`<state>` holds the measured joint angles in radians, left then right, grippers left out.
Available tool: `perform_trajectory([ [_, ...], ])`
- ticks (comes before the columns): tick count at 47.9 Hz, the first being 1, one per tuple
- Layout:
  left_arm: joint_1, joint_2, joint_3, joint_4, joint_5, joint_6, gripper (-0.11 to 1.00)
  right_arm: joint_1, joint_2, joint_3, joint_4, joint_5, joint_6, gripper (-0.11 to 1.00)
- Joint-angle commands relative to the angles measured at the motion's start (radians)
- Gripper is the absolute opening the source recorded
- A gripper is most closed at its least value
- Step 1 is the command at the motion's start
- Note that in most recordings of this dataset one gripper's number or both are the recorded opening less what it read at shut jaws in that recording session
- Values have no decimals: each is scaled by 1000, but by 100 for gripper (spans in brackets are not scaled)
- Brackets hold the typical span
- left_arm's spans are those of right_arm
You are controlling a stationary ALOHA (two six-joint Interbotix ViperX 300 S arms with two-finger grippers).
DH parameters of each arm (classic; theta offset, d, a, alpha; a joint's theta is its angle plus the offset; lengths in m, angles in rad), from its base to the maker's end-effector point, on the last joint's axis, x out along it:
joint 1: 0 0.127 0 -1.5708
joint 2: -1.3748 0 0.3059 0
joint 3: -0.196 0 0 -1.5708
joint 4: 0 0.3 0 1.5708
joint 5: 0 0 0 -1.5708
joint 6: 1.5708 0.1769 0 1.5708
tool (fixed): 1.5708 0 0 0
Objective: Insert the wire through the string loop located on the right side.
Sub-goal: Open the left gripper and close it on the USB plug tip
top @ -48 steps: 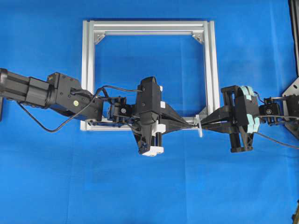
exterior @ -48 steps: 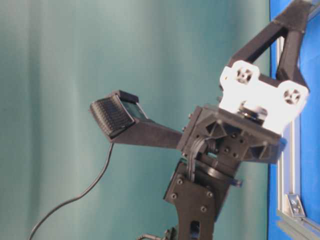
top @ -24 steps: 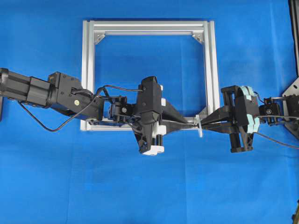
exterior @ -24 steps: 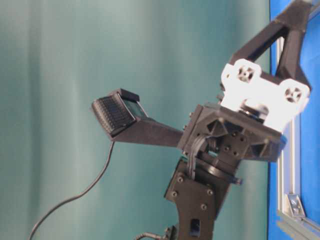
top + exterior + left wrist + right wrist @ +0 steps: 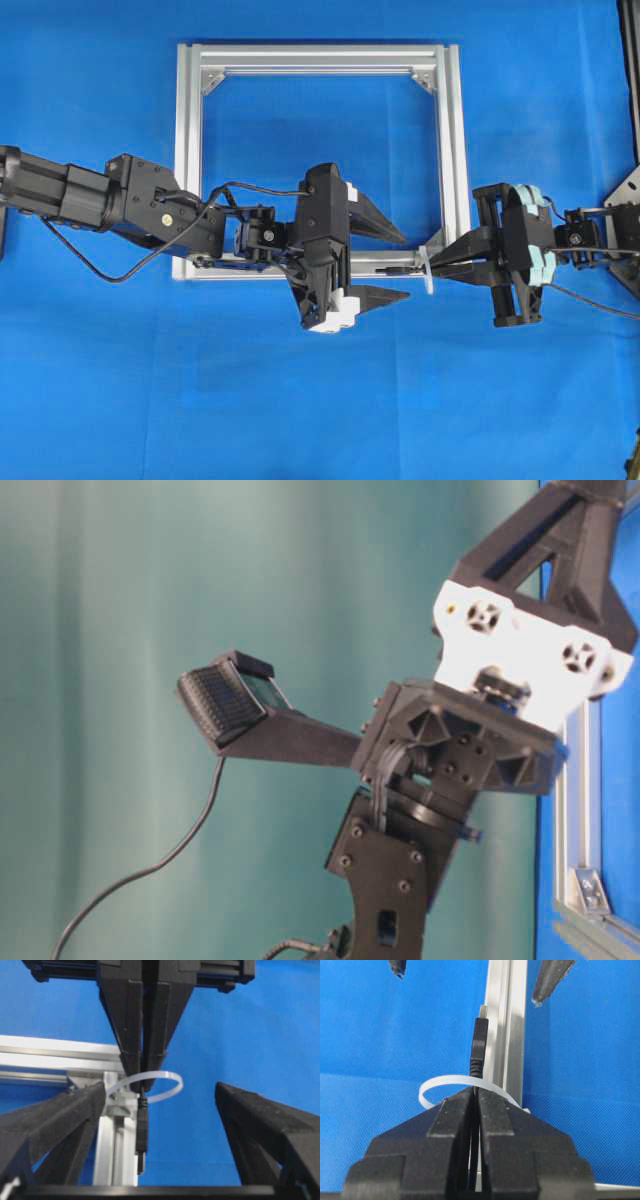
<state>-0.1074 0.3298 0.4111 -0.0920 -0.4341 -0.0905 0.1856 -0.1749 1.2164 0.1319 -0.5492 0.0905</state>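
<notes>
Bright, even lighting, soft faint shadows; overhead view sharp, table-level and wrist close-ups slightly blurred.

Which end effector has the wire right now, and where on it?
The right end effector is shut on the wire just behind its plug, which pokes through the string loop. The left end effector is open, holding nothing.

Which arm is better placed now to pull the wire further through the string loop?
The right. Its tool is shut on the wire, whose plug tip has passed through the string loop. The left tool stands open on both sides of the plug, holding nothing.
</notes>
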Motion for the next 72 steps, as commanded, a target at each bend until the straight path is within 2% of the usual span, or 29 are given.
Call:
perform_trajectory([
  [1,2,-3,-23,3,-8,-2,90,-3,-5,-18,-2,-9,-2,-4],
  [16,2,72,-29,3,-9,-2,90,-2,-6,-18,-2,-9,-2,-4],
  [72,2,72,-32,3,0,2,88,-2,-6,-20,-2,-9,-2,-4],
])
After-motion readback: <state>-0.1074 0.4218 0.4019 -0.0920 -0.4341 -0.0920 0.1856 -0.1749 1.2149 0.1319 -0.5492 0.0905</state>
